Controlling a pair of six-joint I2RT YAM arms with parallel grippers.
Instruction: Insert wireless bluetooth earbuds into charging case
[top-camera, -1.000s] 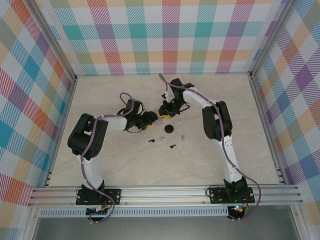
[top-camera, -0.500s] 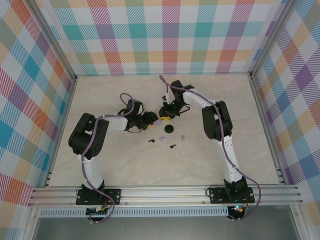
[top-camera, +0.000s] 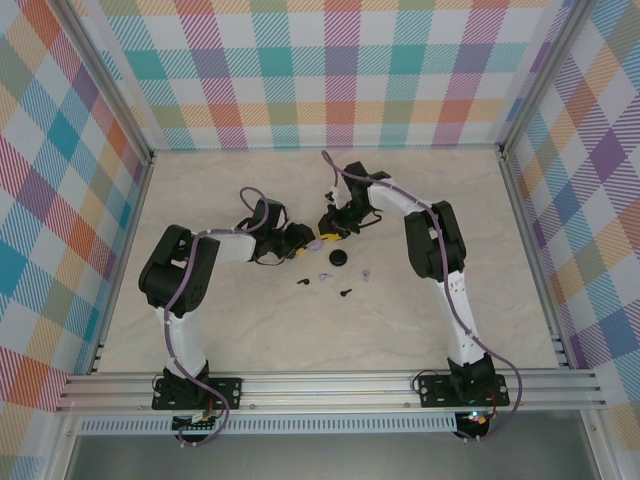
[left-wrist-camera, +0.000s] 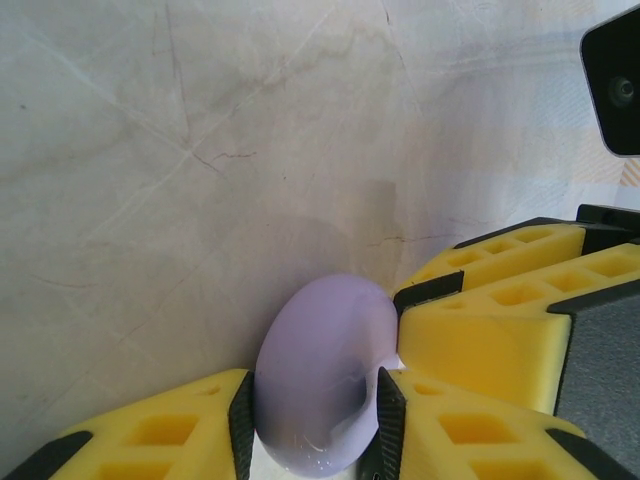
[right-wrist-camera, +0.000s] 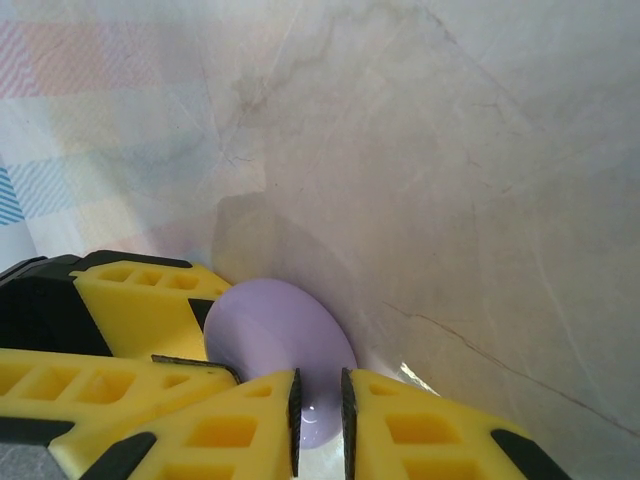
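Earbuds (top-camera: 325, 276) near lilac case (left-wrist-camera: 320, 370) between left end effector (top-camera: 305, 241) and right end effector (top-camera: 329, 230)

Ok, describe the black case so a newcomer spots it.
At the middle of the table is the lilac case. Just right of it, nearer the bases, lies the black case: round, dark, far bigger than the tiny earbuds nearby.

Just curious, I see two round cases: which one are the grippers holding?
The lilac case, pinched by the left gripper and right gripper; the black case lies free on the table.
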